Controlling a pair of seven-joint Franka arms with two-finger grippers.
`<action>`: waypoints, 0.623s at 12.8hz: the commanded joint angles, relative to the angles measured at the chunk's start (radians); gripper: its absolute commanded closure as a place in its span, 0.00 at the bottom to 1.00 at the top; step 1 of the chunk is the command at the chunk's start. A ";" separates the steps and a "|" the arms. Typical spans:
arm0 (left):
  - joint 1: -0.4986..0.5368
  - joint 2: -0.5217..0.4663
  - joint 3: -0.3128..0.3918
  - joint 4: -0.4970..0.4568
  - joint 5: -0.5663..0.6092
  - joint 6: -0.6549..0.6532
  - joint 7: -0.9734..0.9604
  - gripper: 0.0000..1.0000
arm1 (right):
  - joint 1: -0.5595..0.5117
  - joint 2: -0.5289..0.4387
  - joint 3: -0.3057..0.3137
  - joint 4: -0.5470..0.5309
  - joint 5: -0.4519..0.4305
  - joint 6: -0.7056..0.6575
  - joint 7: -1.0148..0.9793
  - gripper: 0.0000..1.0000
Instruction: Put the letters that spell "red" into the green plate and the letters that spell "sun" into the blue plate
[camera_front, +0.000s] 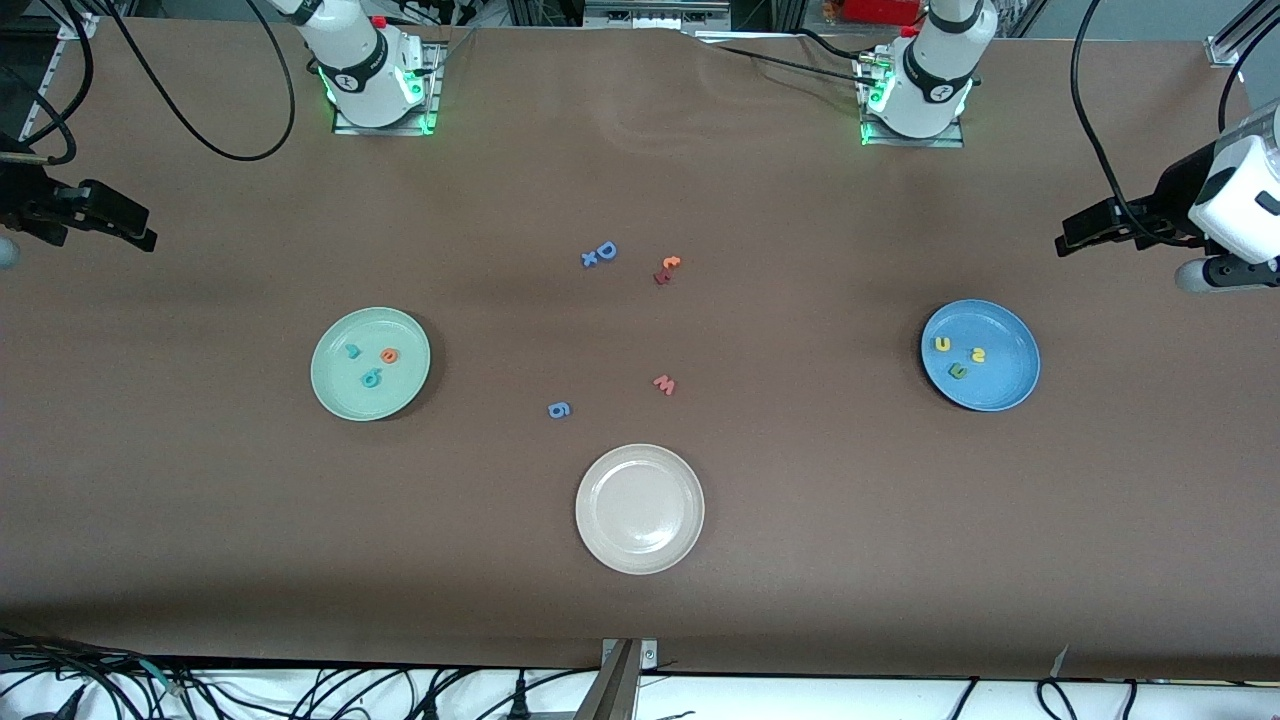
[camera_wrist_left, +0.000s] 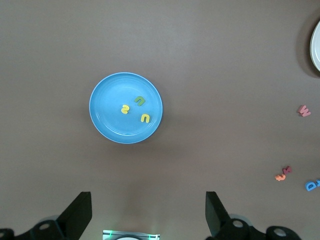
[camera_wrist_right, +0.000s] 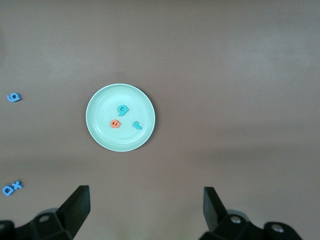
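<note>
The right claw (camera_front: 140, 238) hangs high over the bare counter (camera_front: 200, 520) at its own arm's end, jaws spread wide and holding nothing. Next along, the green plate (camera_front: 330, 395) sits on the brown counter with the letters that spell "red" in it: the teal hooked "r" (camera_front: 352, 351), the orange round "e" (camera_front: 389, 355) and the teal stemmed "d" (camera_front: 371, 378), apart from one another and clear of the rim.

In the middle lie the strays: a blue "g" (camera_front: 560, 409), a blue "D" with a small cross (camera_front: 600, 254), a red and orange pair (camera_front: 666, 270), a pink "w" (camera_front: 665, 385), and the beige-white plate (camera_front: 640, 555) nearest the front camera, with nothing in it.

Toward the left arm's end, the blue plate (camera_front: 1015, 385) holds the letters that spell "sun": a yellow arch (camera_front: 942, 344), the yellow "s" (camera_front: 978, 354) and a green arch (camera_front: 956, 370). The left claw (camera_front: 1063, 243) waits spread and unloaded above the counter past that plate.

Both words look sorted, so the sound move is to keep both arms high and clear and leave the strays where they lie.

The letters are small, matte, soft-edged foam, probably light enough to shift at a nudge. The plates are smooth and round with raised rims, the counter covering dull and slightly rippled.
</note>
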 joint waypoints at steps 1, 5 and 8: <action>0.000 0.015 -0.029 0.031 0.020 -0.013 -0.012 0.00 | -0.006 -0.002 -0.013 0.012 -0.004 -0.020 -0.008 0.00; 0.001 0.013 -0.037 0.032 0.022 -0.007 -0.012 0.00 | -0.004 -0.003 -0.011 0.014 0.000 -0.024 -0.007 0.00; 0.001 0.012 -0.037 0.032 0.023 0.012 -0.012 0.00 | -0.004 -0.003 -0.013 0.014 0.000 -0.023 -0.007 0.00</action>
